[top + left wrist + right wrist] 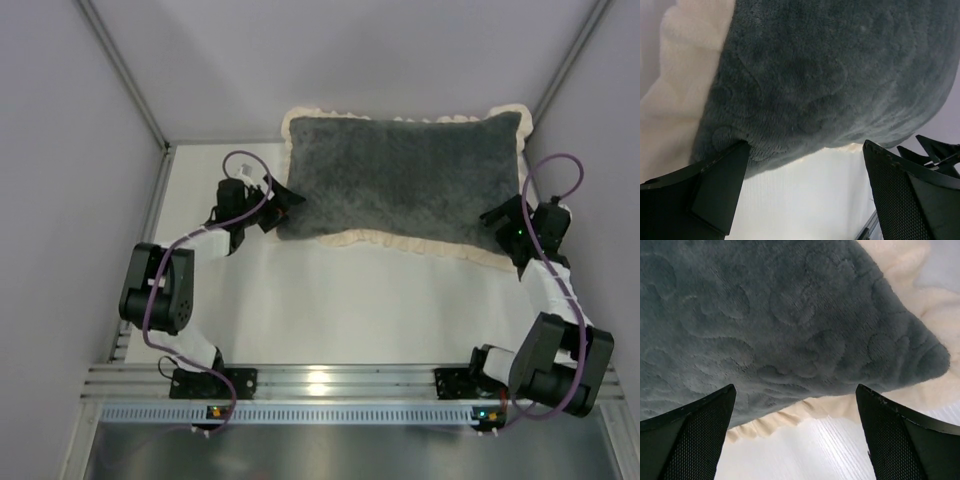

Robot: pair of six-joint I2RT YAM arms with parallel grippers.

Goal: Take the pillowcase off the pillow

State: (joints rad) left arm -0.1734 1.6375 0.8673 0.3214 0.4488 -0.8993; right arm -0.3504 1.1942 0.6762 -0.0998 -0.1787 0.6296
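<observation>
Flanking the pillowcase (400, 180), lengthwise along the desk's (330, 300) far edge, our left gripper (277, 205) and right gripper (507, 232) gape open

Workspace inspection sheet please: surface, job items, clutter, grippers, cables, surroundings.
Surface: white table, with the pillowcase lying at its far side.
Job's things: pillowcase grey plush face up, cream frill round the edge, plump; pillow not visible.
Clutter: nothing seen.
Grippers: left gripper open at the pillowcase's left end; right gripper open at its near right corner; neither holds anything.
Cables: purple cable looped over each arm.
Surroundings: grey walls; aluminium rail at the near edge.
</observation>
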